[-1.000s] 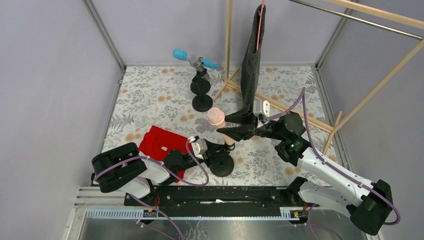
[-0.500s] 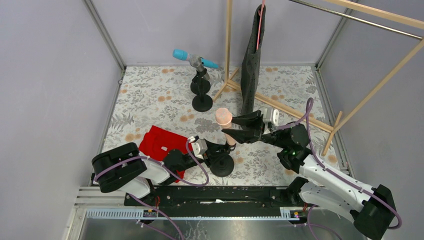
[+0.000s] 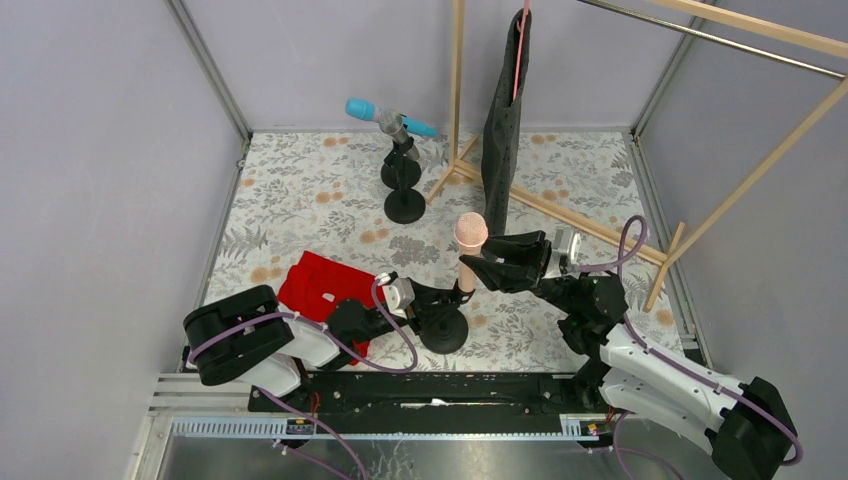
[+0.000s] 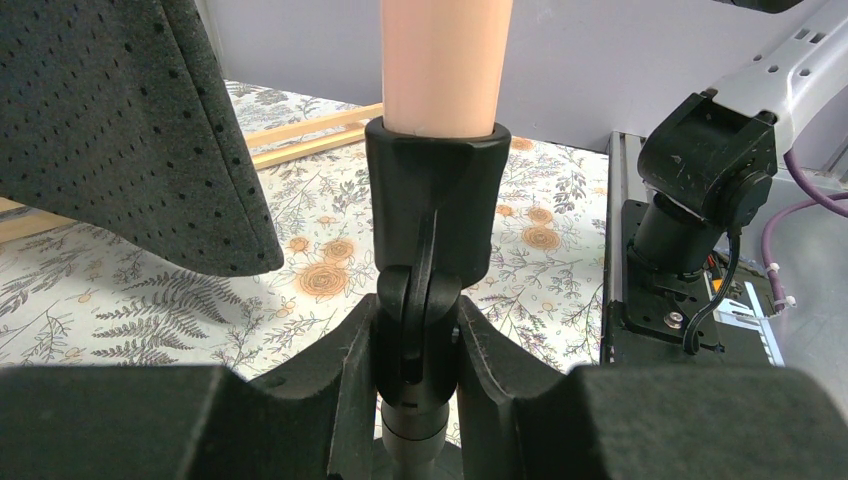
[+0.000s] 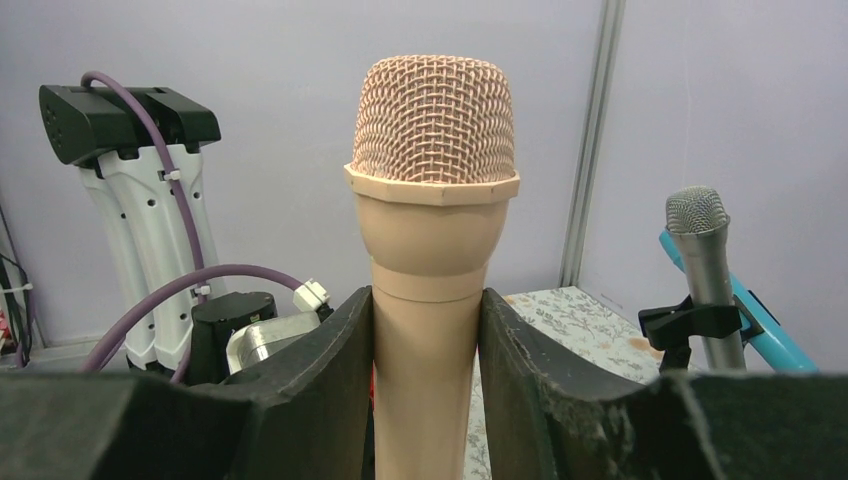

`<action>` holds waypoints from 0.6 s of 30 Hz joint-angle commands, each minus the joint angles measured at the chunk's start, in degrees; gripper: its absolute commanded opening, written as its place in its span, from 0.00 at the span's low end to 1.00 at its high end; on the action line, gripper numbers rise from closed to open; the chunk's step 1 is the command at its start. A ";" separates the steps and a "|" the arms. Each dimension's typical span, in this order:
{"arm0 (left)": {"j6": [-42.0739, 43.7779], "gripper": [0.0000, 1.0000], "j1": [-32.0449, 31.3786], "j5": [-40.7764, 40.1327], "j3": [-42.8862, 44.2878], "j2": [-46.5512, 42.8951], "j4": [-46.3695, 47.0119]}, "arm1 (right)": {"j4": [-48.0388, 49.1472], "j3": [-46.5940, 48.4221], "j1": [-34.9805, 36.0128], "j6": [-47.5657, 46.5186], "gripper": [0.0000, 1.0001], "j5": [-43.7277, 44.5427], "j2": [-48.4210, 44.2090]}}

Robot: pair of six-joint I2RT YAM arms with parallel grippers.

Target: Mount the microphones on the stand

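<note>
The peach-pink microphone (image 3: 469, 240) stands nearly upright, its lower end in the clip of a black stand (image 3: 443, 329) at the front middle. My right gripper (image 3: 480, 269) is shut on its body just below the head, as the right wrist view (image 5: 428, 400) shows around the microphone (image 5: 433, 190). My left gripper (image 3: 446, 297) is shut on the stand's swivel joint (image 4: 418, 330), below the clip (image 4: 433, 190). The cyan-blue microphone (image 3: 361, 109) and the silver-grey microphone (image 5: 699, 250) sit clipped on stands at the back.
A red cloth (image 3: 318, 287) lies on the floral mat left of the front stand. A wooden rack (image 3: 560, 210) with a hanging black garment (image 3: 503, 120) stands at the back right. Two black stand bases (image 3: 404, 206) sit near the back.
My right gripper has moved right and nearer with the peach-pink microphone, swinging its head rightward and more upright. The left gripper has kept its hold on the stand.
</note>
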 commanded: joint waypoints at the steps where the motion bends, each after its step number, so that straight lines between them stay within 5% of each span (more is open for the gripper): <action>1: -1.47 0.00 0.20 -1.50 -0.86 0.96 5.37 | -9.22 -3.76 -0.08 -0.34 0.00 -0.66 0.70; 18: -1.35 0.00 0.16 -1.59 -1.17 0.69 5.43 | -12.29 -10.43 -0.09 1.84 0.00 2.72 -4.70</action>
